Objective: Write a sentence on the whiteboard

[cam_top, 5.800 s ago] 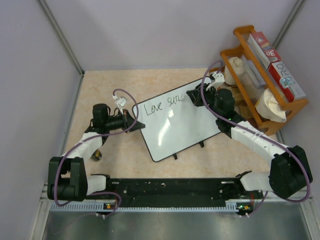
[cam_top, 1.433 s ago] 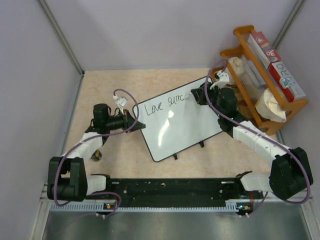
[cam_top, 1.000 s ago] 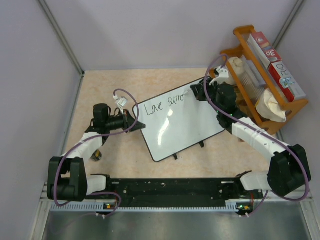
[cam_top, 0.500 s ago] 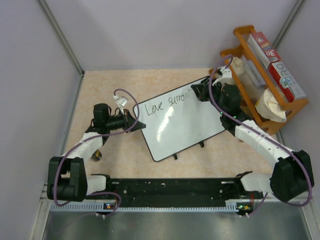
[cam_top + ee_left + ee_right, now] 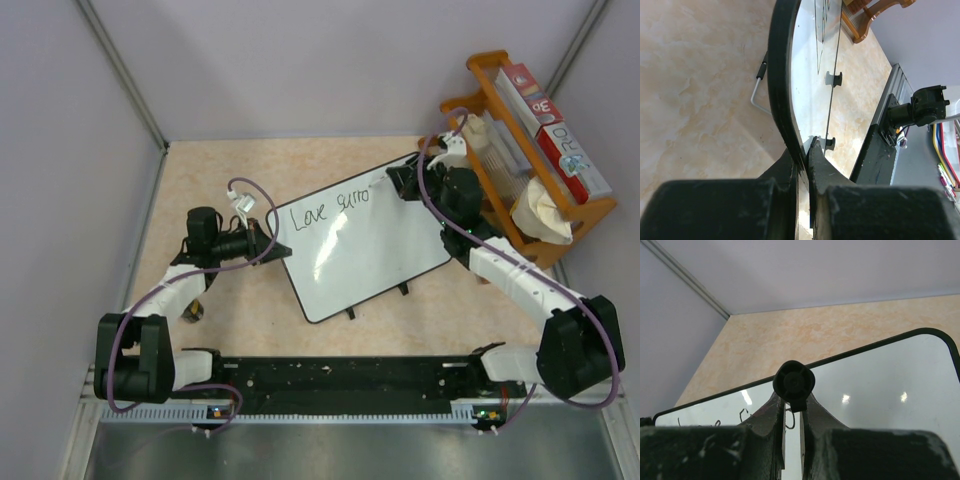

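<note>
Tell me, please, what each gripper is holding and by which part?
The left gripper clamps the whiteboard by its framed edge near the far-left corner. The right gripper pinches a marker by its barrel, seen end-on.

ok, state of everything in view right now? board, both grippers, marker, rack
whiteboard: propped up at a tilt on the table, partly written, "Love" plus a second word along the far edge
left gripper: shut on the whiteboard's left corner
right gripper: shut on the marker
marker: held at the whiteboard's far right corner, tip contact unclear
wooden rack: upright, stocked
</note>
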`<state>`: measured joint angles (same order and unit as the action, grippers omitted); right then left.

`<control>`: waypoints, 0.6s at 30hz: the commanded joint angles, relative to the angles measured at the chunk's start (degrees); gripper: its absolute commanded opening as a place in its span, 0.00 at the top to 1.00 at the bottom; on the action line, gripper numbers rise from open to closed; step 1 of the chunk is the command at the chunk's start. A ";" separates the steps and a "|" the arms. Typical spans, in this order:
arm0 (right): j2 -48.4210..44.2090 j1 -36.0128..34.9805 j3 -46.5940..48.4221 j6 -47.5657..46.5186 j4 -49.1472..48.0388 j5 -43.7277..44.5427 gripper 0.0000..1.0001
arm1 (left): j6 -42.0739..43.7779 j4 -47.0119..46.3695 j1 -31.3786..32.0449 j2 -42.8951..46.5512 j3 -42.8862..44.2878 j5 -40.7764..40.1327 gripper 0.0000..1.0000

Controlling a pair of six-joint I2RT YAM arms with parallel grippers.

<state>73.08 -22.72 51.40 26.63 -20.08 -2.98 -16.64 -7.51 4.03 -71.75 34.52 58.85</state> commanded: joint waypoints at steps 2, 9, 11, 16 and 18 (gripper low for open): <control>1.28 0.57 2.13 -0.53 -1.72 1.05 1.00 | 13.66 1.09 1.50 -0.41 -0.95 -7.26 1.00; 2.60 0.57 1.34 -0.44 -1.72 1.14 1.00 | 13.74 1.09 1.50 -0.59 -0.95 -7.26 1.00; 2.51 0.57 0.73 -0.35 -1.72 0.87 1.00 | 13.74 1.09 1.50 -0.41 -0.95 -7.26 1.00; 1.81 0.57 -1.03 -0.35 -1.46 0.96 1.00 | 13.74 1.09 1.50 -0.59 -0.86 -7.35 1.00; 1.54 0.66 -1.47 -0.35 -1.19 0.87 1.00 | 13.83 1.18 1.50 -0.68 -0.69 -7.43 1.00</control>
<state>75.07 -22.70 51.31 26.65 -20.56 -2.57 -16.67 -7.38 4.05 -71.75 34.54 58.61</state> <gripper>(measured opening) 0.080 0.061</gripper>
